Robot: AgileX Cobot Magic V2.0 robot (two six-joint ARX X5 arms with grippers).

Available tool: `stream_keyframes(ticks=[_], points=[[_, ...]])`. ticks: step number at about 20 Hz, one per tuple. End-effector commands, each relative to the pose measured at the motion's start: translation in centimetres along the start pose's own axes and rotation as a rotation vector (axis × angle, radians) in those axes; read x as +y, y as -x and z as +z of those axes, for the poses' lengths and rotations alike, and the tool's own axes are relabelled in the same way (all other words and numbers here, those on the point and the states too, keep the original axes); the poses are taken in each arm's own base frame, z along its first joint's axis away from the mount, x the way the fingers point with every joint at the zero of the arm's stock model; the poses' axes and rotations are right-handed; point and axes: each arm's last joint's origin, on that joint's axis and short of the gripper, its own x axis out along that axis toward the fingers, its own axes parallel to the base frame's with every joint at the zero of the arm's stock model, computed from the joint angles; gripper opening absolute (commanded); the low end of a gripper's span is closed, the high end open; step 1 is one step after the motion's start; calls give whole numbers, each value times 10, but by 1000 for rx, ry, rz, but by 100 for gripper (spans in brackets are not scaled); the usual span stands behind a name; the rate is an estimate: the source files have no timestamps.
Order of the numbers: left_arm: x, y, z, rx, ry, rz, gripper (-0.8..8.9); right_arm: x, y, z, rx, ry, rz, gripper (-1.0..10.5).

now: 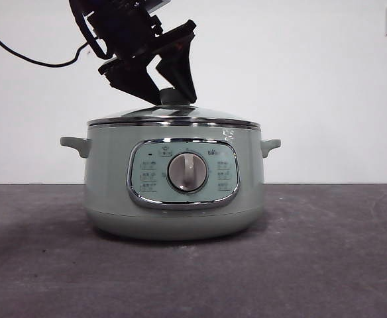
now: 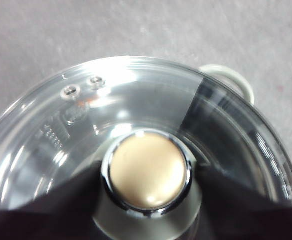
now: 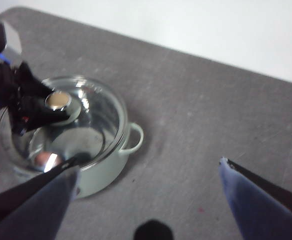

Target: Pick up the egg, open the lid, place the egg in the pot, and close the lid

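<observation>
Lid on pot; pot on table; left gripper fingers flank lid knob.

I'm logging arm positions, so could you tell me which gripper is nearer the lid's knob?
Left. The left gripper is down at the knob, its jaws on either side of it. The right gripper hangs open, off to the pot's side above the table.

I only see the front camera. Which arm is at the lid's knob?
Observer: The left gripper. Its jaws are on both sides of the knob on the lid.
Operator: Where's the other arm?
Observer: The right gripper hangs beside the pot, over the table, jaws open, holding nothing.
Operator: Is the egg inside?
Observer: Something orange-pink shows through the glass, probably the egg, but it's blurry.
</observation>
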Motion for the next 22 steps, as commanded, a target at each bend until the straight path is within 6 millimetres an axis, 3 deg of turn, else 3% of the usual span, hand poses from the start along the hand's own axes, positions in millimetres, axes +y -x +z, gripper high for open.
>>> stream_keyframes(ticks=[1,5,8,11,15,19,20,22], points=[[-1,1,-3,20,-2,-3,480,2,0,-2,16,-4,56,473],[-4,22,3,-15,-6,-1,480,3,0,-4,33,-1,83,473],[-8,51,8,-48,-11,0,480,6,-1,-7,73,-1,179,472],[-14,98,8,-69,-14,-6,479,8,-3,-11,126,-2,248,471],[-24,169,-8,-69,12,-9,471,14,-9,-16,228,-16,393,468],[-33,219,-29,-59,39,-61,460,16,-16,-22,331,-25,424,465],[-35,227,-34,-50,40,-77,400,16,-19,-21,339,-26,423,423],[-37,237,-43,-18,45,-119,81,16,-19,-21,339,-26,423,172]])
